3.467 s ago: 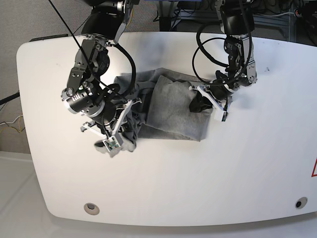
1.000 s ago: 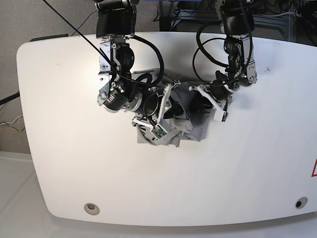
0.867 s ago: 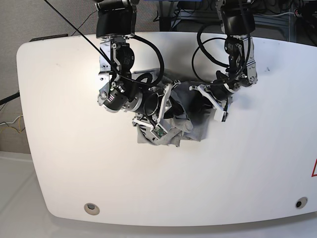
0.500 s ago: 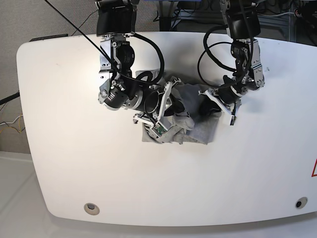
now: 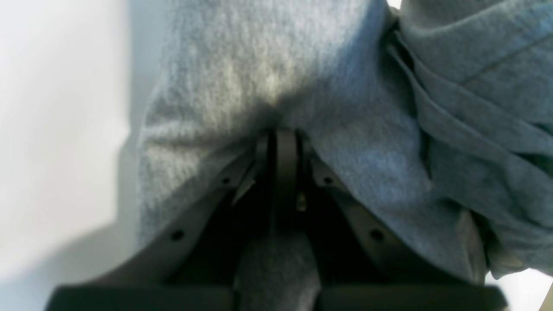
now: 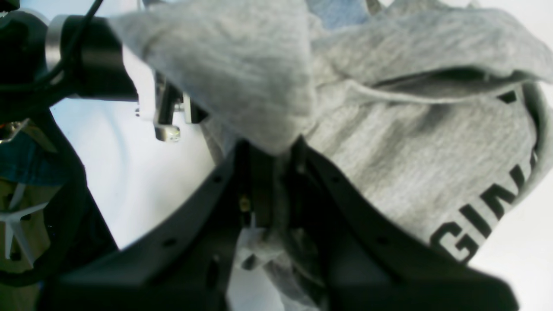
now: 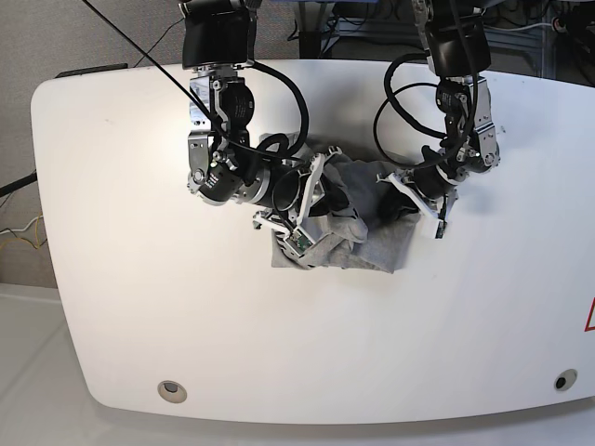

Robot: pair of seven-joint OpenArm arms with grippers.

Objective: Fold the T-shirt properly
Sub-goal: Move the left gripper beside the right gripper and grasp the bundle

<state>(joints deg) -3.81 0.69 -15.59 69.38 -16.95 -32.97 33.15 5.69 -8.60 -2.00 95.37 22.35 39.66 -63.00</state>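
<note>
T-shirt on bench bunched, partly folded; left fingers & right fingers both pinching cloth; edges uneven, lettering showing; squaring & flattening left.

A white rounded table stands on grey floor, brightly lit.

A white table with rounded corners filled most of the base view. Two round fittings sat in its near corners, one at lower left and one at lower right, and a red triangle mark showed at its right edge. Grey floor and loose cables lay beyond the left side.
</note>
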